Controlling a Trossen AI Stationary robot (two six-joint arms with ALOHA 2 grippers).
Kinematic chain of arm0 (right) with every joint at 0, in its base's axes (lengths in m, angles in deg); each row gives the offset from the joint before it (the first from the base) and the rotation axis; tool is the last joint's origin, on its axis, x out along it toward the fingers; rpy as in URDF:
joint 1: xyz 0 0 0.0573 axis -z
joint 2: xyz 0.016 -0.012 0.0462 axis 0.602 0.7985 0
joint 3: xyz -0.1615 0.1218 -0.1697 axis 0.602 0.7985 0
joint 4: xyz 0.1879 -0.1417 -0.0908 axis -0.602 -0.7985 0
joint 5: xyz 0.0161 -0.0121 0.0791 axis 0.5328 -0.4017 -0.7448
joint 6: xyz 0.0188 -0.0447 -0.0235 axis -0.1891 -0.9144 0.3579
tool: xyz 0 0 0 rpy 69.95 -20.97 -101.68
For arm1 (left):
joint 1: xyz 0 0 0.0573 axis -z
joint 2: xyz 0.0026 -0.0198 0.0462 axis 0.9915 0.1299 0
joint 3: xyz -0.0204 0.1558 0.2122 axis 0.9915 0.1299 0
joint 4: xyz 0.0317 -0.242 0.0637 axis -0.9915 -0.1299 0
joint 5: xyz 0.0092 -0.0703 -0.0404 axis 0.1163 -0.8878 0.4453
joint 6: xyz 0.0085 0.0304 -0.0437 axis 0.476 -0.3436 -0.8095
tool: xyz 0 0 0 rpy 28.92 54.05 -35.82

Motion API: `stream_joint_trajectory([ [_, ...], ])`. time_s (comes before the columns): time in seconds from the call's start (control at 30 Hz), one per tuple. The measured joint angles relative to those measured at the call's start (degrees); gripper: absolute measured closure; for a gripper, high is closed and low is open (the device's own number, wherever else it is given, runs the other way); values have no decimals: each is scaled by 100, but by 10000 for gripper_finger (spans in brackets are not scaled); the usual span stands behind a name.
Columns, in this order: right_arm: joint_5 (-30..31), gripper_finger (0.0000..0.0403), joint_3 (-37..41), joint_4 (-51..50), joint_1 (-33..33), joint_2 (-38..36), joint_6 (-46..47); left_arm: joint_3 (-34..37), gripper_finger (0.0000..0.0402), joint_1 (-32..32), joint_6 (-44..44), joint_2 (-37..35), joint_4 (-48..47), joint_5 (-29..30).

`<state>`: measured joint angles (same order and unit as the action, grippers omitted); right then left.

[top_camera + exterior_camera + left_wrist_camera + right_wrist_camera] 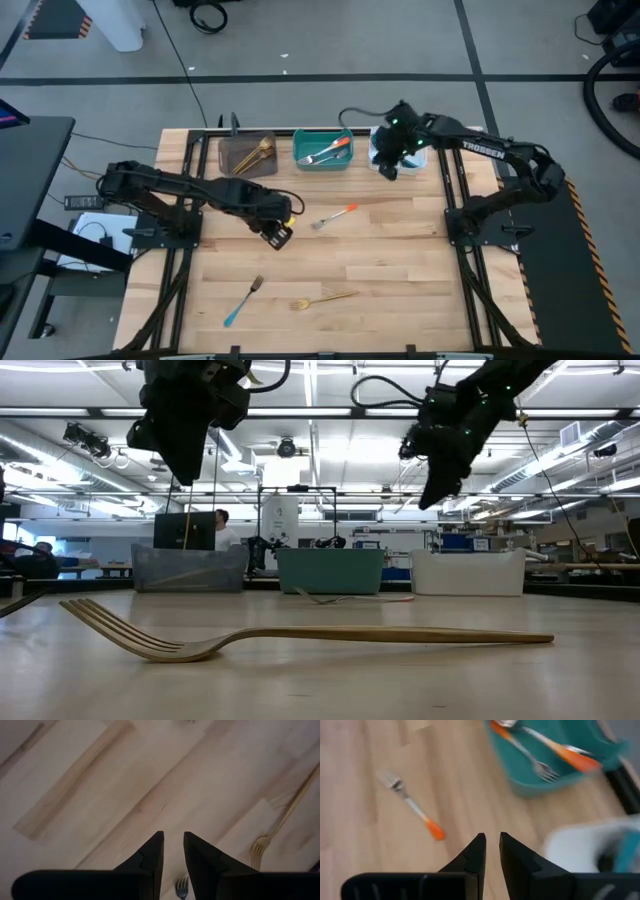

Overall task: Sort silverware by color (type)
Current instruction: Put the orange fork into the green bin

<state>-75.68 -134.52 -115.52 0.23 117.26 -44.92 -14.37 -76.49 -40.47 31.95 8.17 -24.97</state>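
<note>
Fingers (200, 857) on the left arm stand slightly apart, empty, above bare pale wood planks; the right arm's fingers (515, 855), likewise parted and empty, hang near the white bin (419, 157). A slim orange-handled fork (335, 217) lies mid-surface, tines toward the left arm. A gold fork (325, 298) and a teal-handled fork (243, 301) lie on the surface (400, 270) at its near edge. Fluorescent workshop ceiling behind.

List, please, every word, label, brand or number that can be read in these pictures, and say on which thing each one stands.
"TROSSEN": white letters on the right arm, high view.
No other text can be read. The bins, the silverware, the wooden table and the left arm show no lettering. In the low view, signs and screens in the room behind are too small to read.
</note>
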Motion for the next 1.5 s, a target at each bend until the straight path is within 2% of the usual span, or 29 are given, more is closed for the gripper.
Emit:
stream_joint_trajectory([
  [0.27, -526, 341, 0, 1059, -1179, 700, -831, 0, 319, -13, 85, 0, 269, 236],
  [0.43, -572, 341, 0, 1689, -1699, 1295, -1144, 0, 319, -24, 88, 0, 286, 669],
  [0.6, -574, 341, 0, 1927, -2052, 1841, -1344, 0, 319, -48, 39, 0, 441, 772],
  [0.97, -360, 341, 0, 2750, -2326, 2724, -1525, -2, 319, -46, 33, -2, 603, 825],
  [1.3, -382, 341, 0, 3019, -2354, 3265, -1515, -2, 319, -46, 33, -2, 680, 833],
  [1.5, 181, 344, -26, 3014, -2438, 3381, -1464, -4, 319, -46, 33, -2, 676, 856],
])
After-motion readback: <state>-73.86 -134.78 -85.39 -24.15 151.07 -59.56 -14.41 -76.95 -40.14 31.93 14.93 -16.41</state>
